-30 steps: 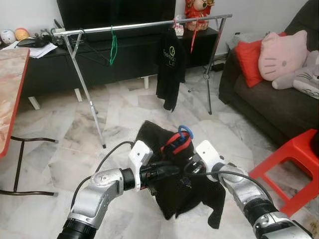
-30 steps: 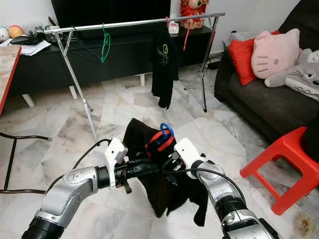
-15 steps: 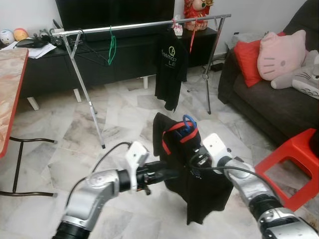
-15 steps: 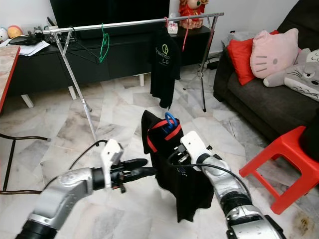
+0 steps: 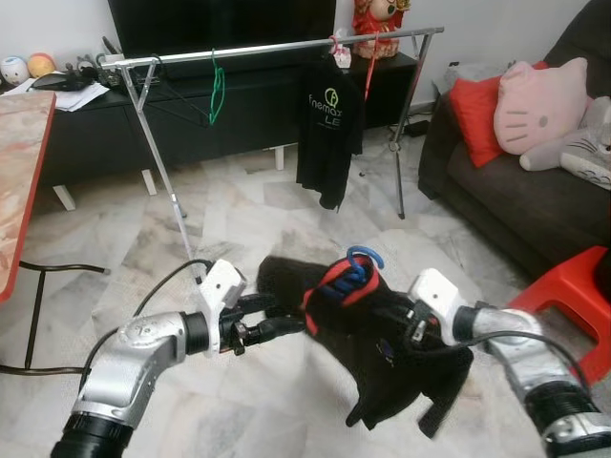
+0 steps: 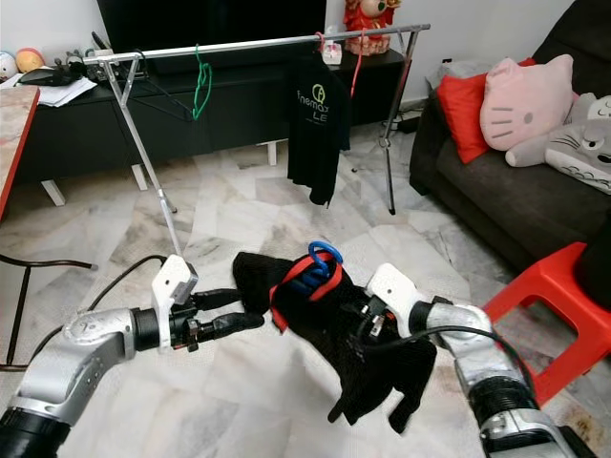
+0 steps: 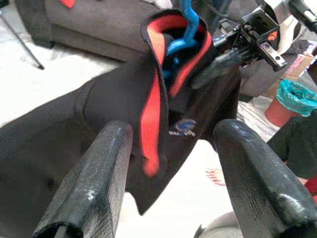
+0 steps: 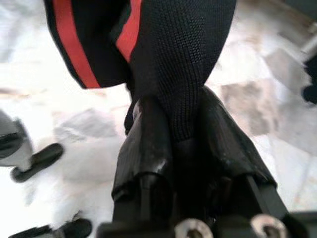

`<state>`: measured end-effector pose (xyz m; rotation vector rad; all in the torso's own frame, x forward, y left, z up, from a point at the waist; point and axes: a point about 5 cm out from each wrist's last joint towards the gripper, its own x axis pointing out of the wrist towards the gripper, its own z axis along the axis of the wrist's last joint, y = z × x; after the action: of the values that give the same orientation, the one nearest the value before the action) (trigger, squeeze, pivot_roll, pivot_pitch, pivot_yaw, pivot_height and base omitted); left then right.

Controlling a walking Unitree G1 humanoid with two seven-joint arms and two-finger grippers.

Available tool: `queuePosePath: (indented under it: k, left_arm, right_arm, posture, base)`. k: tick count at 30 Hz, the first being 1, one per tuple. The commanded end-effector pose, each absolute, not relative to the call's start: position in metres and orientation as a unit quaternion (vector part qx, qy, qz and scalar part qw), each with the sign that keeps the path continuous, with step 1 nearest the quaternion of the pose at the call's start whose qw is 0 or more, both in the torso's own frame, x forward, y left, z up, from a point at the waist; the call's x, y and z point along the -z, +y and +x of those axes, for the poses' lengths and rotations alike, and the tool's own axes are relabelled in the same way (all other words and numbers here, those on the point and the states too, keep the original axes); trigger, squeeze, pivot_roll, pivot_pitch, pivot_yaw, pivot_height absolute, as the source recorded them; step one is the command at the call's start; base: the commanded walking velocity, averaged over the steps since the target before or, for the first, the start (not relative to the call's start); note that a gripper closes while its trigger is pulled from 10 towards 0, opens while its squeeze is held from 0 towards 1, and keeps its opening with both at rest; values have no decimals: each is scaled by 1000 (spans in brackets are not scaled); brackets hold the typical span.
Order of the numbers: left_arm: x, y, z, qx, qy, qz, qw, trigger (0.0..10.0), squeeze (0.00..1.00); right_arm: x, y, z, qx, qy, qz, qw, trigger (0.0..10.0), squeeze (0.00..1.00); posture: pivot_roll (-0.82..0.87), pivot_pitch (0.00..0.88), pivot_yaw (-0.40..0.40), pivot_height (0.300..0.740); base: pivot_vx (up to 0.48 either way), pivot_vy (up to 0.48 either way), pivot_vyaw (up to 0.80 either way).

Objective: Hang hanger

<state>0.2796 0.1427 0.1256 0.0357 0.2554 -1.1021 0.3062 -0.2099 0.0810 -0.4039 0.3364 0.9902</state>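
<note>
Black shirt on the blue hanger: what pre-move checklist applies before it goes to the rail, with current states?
1. Right gripper clamped on shirt: ok.
2. Left gripper open, off the shirt: ok.
3. Blue hanger hook sticking out above the red collar: ok.
4. Hanger seated in both shoulders: cannot tell.
5. Bare stretch of rail between green hanger and hung shirt: ok.
6. Rail within reach: not ok, it stands well ahead.

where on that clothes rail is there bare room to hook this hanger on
The rail is bare between the green hanger and the hung black shirt, the widest gap. It is crowded from that shirt to the red hanger. The right gripper holds the black garment on its blue hanger.
</note>
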Motion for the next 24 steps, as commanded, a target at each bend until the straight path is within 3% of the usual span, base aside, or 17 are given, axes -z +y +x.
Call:
queuePosePath:
  k: [1, 4, 6, 9, 11, 24]
  left_arm:
    - [-128, 143, 281, 532, 119, 37, 837, 10000, 0]
    - [-129, 137, 275, 583, 132, 49, 800, 10000, 0]
    - [-129, 137, 275, 583, 132, 49, 800, 10000, 0]
    - [-123, 132, 268, 614, 148, 60, 773, 10000, 0]
    - [-122, 131, 263, 634, 155, 64, 755, 10000, 0]
    - [-106, 139, 242, 694, 192, 107, 686, 10000, 0]
  right_arm:
    - [-88, -209, 305, -495, 148, -186, 836, 0, 0]
    - [-87, -213, 291, -558, 170, -195, 789, 0, 0]
    - [-87, -213, 291, -558, 170, -195, 789, 0, 0]
    - [-80, -211, 275, -614, 200, -183, 741, 0, 0]
    - [-77, -207, 274, -625, 204, -193, 729, 0, 0]
    - [-79, -199, 269, -657, 202, -185, 703, 0, 0]
  posture:
    - [-84, 6, -82, 740]
    - [-80, 0, -81, 740]
    - [-80, 0, -81, 740]
    - [-73, 0, -89, 740]
    - [-69, 0, -86, 740]
    - [-61, 0, -86, 740]
  base:
    - [0, 0, 0]
    - [0, 0, 0]
    - [0, 0, 0]
    - [0, 0, 0]
    - [0, 0, 0]
    - [0, 0, 0]
